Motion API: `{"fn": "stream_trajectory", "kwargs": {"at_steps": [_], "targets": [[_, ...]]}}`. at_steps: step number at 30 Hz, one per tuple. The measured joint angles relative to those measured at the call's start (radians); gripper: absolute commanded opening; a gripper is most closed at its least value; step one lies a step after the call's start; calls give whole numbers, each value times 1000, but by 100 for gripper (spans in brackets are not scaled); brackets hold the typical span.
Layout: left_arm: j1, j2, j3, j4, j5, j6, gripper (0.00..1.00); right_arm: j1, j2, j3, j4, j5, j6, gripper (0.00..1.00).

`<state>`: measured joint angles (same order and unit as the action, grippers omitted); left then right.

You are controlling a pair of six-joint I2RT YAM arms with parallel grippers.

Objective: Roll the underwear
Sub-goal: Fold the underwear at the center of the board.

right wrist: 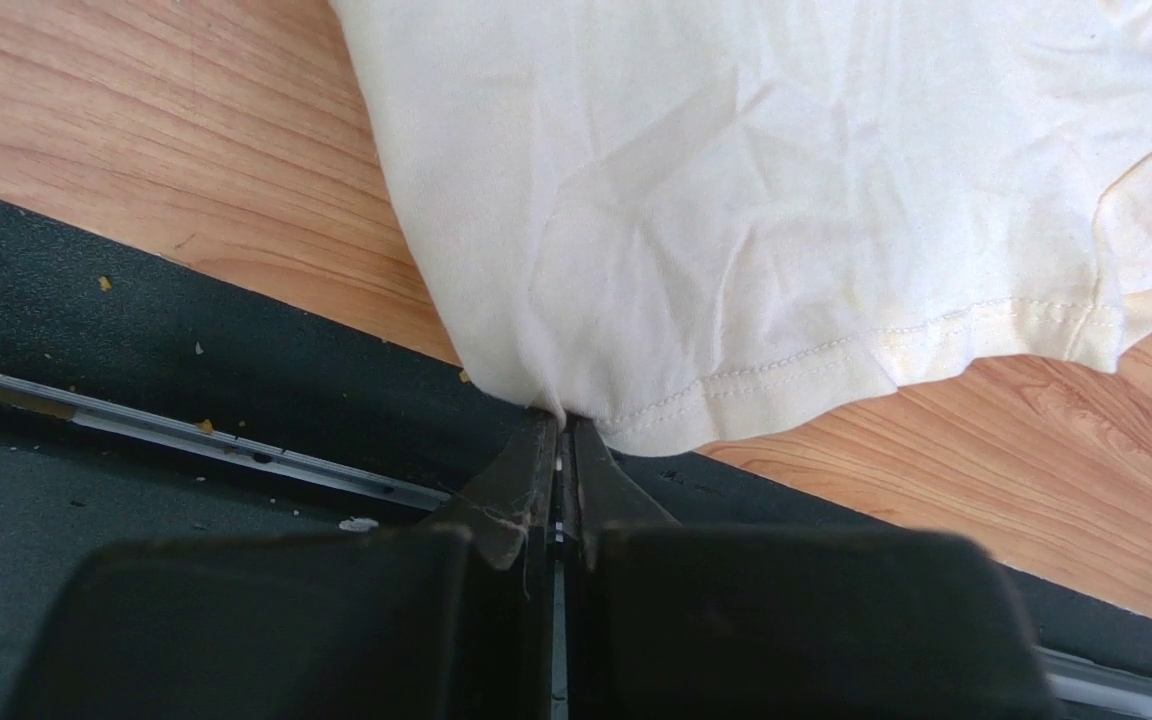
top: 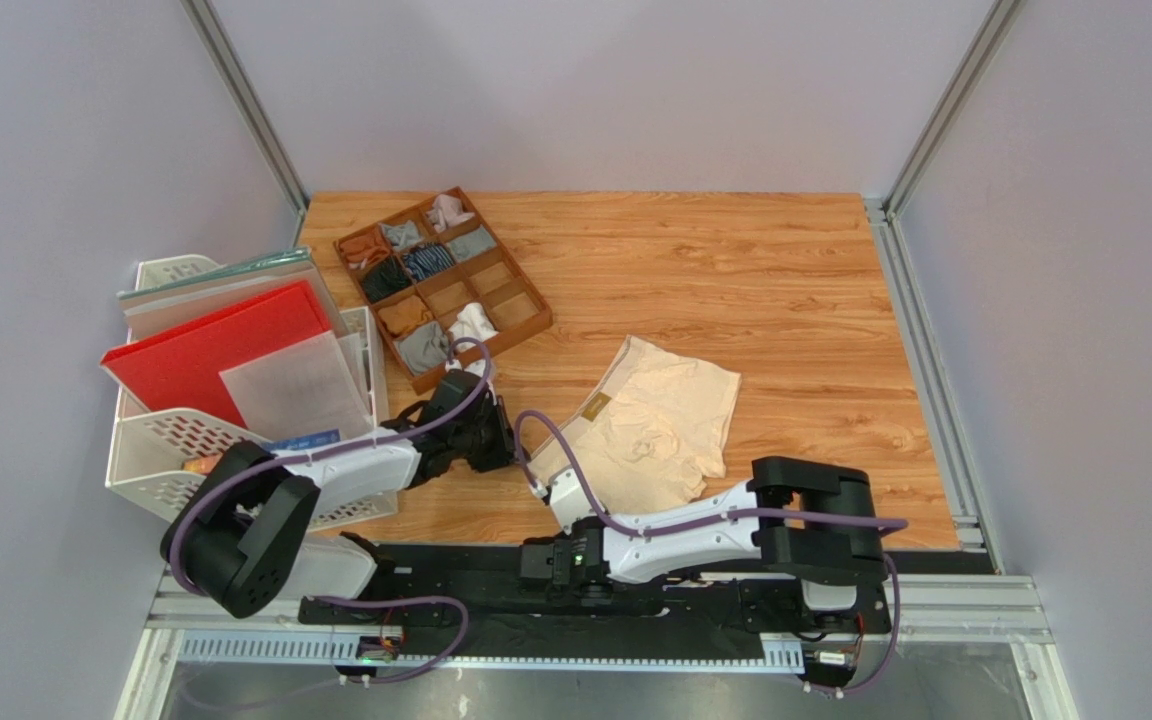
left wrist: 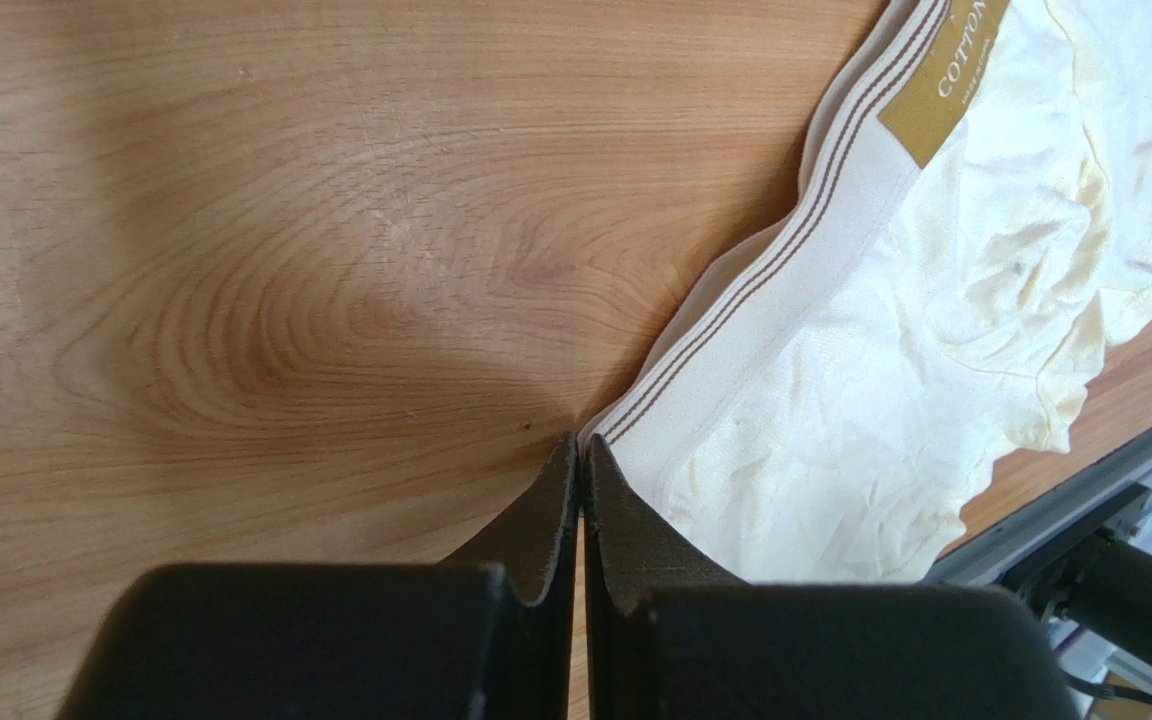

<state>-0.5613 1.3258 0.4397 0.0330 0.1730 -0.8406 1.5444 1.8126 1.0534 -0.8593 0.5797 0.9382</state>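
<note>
Cream briefs centre-frame: your left gripper pinches waistband corner, right gripper pinches hem corner, fingers fully closed; likely tensioning cloth flat.

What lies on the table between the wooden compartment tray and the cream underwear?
Just the left gripper: the top view shows it over bare table between the tray and the underwear.

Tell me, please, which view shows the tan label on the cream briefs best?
The left wrist view: the label sits large at top right, COTTON readable on the striped waistband. The top view shows only a tiny tan speck; the right wrist view shows just the briefs' hemmed edge, no label.
</note>
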Motion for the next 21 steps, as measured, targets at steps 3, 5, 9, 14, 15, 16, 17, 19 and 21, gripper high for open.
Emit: {"fn": "stream_trajectory", "kwargs": {"at_steps": [3,5,9,14,15,16,17,19,21], "targets": [[0,5,25,-31,-11,16,0,0,-11,4,-13,8,0,0],[0,15,50,-49,-19,29,0,-3,-31,4,-19,16,-4,0],[7,22,84,-73,-27,46,0,-26,-90,4,-24,23,-20,0],[9,2,95,-121,-58,67,0,-37,-157,4,-19,13,-56,0],[10,-9,95,-133,-63,72,0,-37,-169,4,-15,7,-66,0],[12,-24,96,-148,-69,79,0,-37,-180,5,-7,-3,-75,0],[14,-37,96,-158,-76,84,0,-37,-187,5,2,-13,-83,0],[16,-62,97,-179,-85,94,0,-37,-191,10,19,-31,-98,0],[21,-85,97,-204,-98,108,0,-37,-191,14,40,-52,-106,0]]}}
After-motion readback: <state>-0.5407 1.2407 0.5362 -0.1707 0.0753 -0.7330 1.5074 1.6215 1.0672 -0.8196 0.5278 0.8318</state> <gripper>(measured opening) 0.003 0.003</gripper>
